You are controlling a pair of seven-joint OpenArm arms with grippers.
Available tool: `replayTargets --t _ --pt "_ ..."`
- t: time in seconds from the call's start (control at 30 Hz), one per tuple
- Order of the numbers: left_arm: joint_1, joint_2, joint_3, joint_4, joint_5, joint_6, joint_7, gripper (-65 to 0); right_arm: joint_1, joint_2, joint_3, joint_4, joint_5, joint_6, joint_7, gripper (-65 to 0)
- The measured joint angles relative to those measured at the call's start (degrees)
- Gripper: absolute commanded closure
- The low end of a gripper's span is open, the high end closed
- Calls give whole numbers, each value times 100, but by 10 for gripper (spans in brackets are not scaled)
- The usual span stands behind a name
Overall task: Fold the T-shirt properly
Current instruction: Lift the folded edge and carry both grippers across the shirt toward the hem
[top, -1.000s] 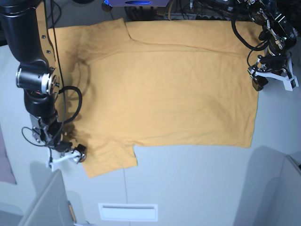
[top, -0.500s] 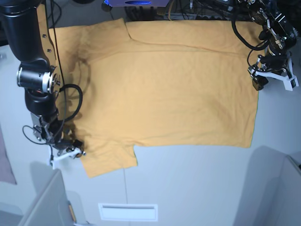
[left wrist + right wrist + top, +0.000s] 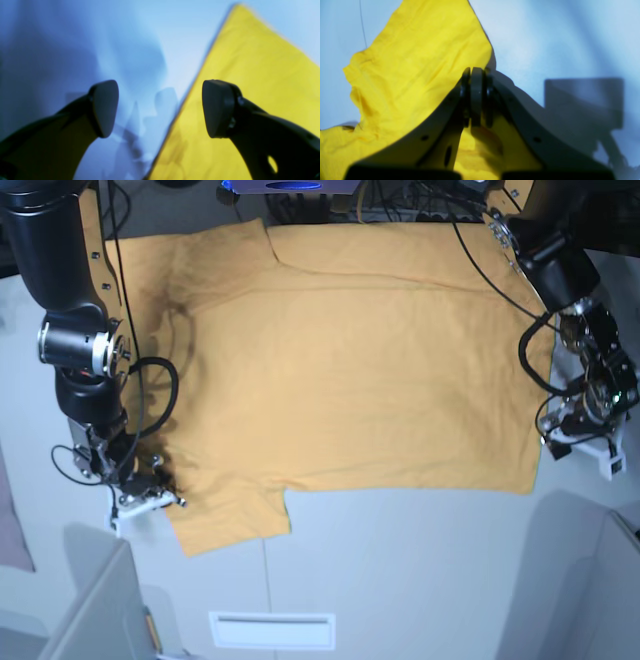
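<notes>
The right gripper (image 3: 476, 97) has just pressed together, seemingly pinching the T-shirt (image 3: 350, 370) sleeve edge, while the left gripper (image 3: 160, 108), newly lowered, is hovering spread.

left tool (image 3: 160, 110): jaws spread wide | right tool (image 3: 476, 96): jaws pressed together

Both wrist views are rendered soft and out of focus, with a strong blue cast on the table (image 3: 162, 37) and oversaturated yellow on the T-shirt (image 3: 420, 57). Dark, diffuse shadows are thrown beside the arms. The base view is evenly lit, fairly sharp.
</notes>
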Motion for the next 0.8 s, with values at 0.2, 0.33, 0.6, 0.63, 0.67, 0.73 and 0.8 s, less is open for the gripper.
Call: replayTargets --t 0.2,0.33,0.6,0.63,0.67,0.73,0.8 --pt "-1147 -313 922 -2312 127 46 -1073 -499 2 0 0 2 -2 2 -26 0" --pt "-1884 -341 1353 -3764 74 39 -1838 -502 0 -11 0 2 -2 2 -15 0" --pt "-2402 -374 1416 -4833 39 -2 -2677 -497 0 0 0 2 -4 11 -28 0" --pt "-2382 -376 1416 -4833 37 -7 -2710 -494 0 0 0 2 -4 13 -28 0" --pt "-2367 -376 1416 -4833 37 -26 -2730 -492 0 2 0 2 -4 13 -28 0" --pt "-2352 -374 1416 -4828 37 -28 -2734 -489 2 0 0 2 -4 13 -28 0" --pt "-2280 -374 1416 -4811 20 -31 -2848 -434 0 -2 0 2 -4 13 -28 0"
